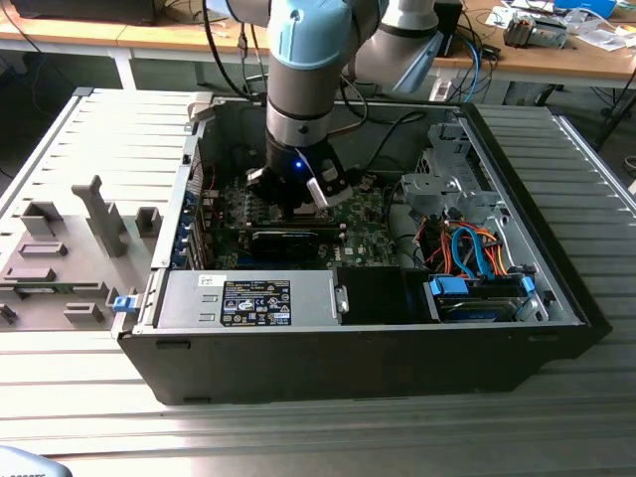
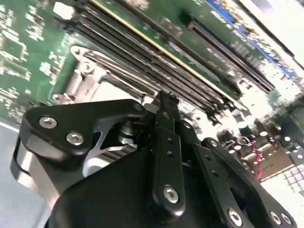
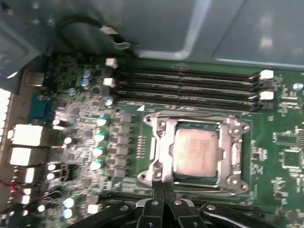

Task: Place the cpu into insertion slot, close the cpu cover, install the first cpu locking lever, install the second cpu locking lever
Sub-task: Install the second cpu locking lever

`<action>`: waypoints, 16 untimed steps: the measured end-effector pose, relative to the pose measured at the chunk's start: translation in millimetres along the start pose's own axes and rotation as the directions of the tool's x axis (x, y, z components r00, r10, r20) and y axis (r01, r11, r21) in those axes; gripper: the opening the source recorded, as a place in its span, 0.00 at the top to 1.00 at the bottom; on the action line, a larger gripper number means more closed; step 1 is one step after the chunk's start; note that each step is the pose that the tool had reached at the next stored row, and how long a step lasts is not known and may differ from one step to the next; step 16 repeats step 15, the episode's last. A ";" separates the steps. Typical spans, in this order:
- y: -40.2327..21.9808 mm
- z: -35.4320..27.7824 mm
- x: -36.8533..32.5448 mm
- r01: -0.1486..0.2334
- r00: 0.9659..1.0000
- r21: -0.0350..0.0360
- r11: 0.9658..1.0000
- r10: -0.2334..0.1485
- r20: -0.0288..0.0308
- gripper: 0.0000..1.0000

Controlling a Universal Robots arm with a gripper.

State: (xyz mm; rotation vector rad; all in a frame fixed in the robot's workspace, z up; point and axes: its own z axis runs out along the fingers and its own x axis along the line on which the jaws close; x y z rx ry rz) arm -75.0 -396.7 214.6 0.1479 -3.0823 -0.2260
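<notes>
Resting in the insertion slot (image 3: pixel 196 153) — the cpu (image 3: pixel 196 151), hand (image 3: pixel 164 191) just beside.

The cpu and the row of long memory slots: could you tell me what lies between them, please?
In the first wrist view, the cpu cover's metal edge lies between cpu and memory slots.

The arm (image 1: pixel 298 89) has silver-grey tubular links and light blue joint caps. Its wrist section is a silver cylinder above a black collar carrying a small lit blue indicator. Black cables run along the upper links. The gripper (image 2: pixel 164 102) is black, built from flat linkage bars joined by silver socket-head screws, around a bright metal hub. In the first wrist view the gripper (image 3: pixel 164 187) shows the same black links and silver screws.
</notes>
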 end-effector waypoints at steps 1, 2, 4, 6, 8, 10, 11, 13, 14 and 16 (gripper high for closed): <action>1.5 0.3 -3.5 -0.001 1.000 0.000 1.000 0.001 -0.004 0.89; 4.7 1.1 -8.9 -0.002 1.000 -0.001 1.000 0.002 -0.011 0.89; 13.1 2.5 -16.9 -0.002 1.000 0.000 1.000 0.002 -0.017 0.89; 20.6 3.5 -20.7 -0.003 1.000 0.003 1.000 0.003 -0.018 0.89; 26.7 3.8 -22.3 -0.004 1.000 0.017 1.000 0.004 -0.020 0.89; 28.1 1.7 -22.3 -0.004 1.000 0.030 1.000 0.005 -0.021 0.89; 28.1 1.4 -22.3 -0.004 1.000 0.032 0.999 0.005 -0.021 0.89; 28.2 1.4 -22.3 -0.004 1.000 0.033 0.999 0.005 -0.021 0.89; 28.2 1.3 -22.3 -0.004 1.000 0.033 0.999 0.005 -0.021 0.89; 28.2 1.3 -22.3 -0.004 1.000 0.033 0.999 0.005 -0.021 0.89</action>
